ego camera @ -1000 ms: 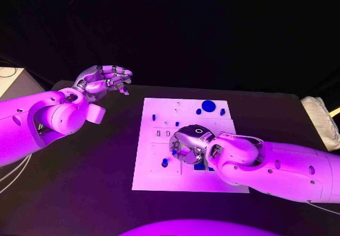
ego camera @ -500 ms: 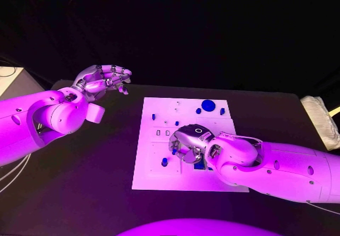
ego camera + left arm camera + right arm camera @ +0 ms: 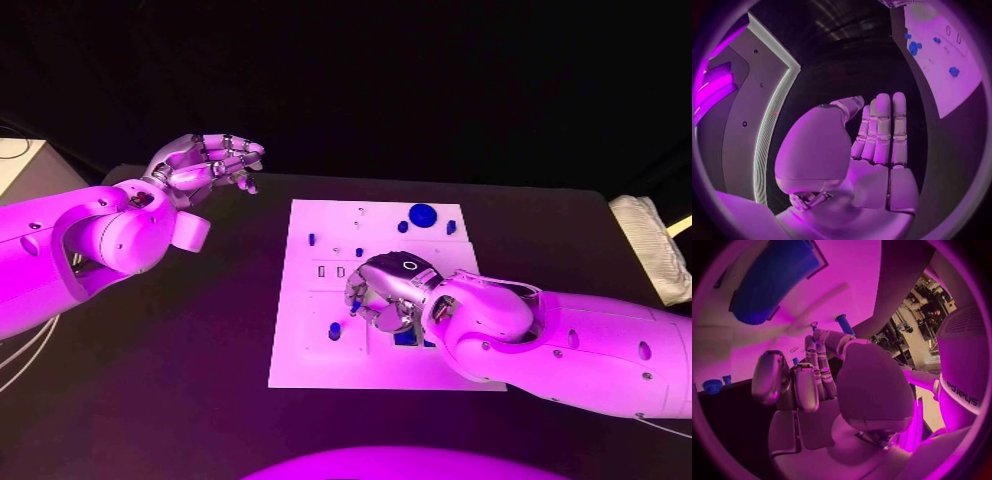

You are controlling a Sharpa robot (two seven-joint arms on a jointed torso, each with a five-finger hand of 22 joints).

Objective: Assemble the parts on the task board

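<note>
The white task board (image 3: 325, 360) lies mid-table with small blue parts on it: a round disc (image 3: 423, 214) at its far end, a peg (image 3: 312, 239) near its left side and a piece (image 3: 335, 330) lower down. My right hand (image 3: 387, 293) hangs over the board's middle, fingers pointing down. In the right wrist view its fingertips (image 3: 820, 337) pinch a small blue peg (image 3: 844, 321) just over the board (image 3: 848, 265), near a large blue block (image 3: 773, 275) set in a recess. My left hand (image 3: 209, 160) is raised off the board's far left corner and holds nothing; its fingers (image 3: 882, 125) are half curled.
A pale box (image 3: 15, 160) stands at the table's far left edge. A white ribbed object (image 3: 649, 245) lies at the right edge. Dark table surrounds the board on all sides. The left wrist view shows the board (image 3: 954, 95) with blue parts (image 3: 913, 47) on it.
My right hand has shifted very slightly over the board's middle, still pinching the peg. My left hand has stayed still.
</note>
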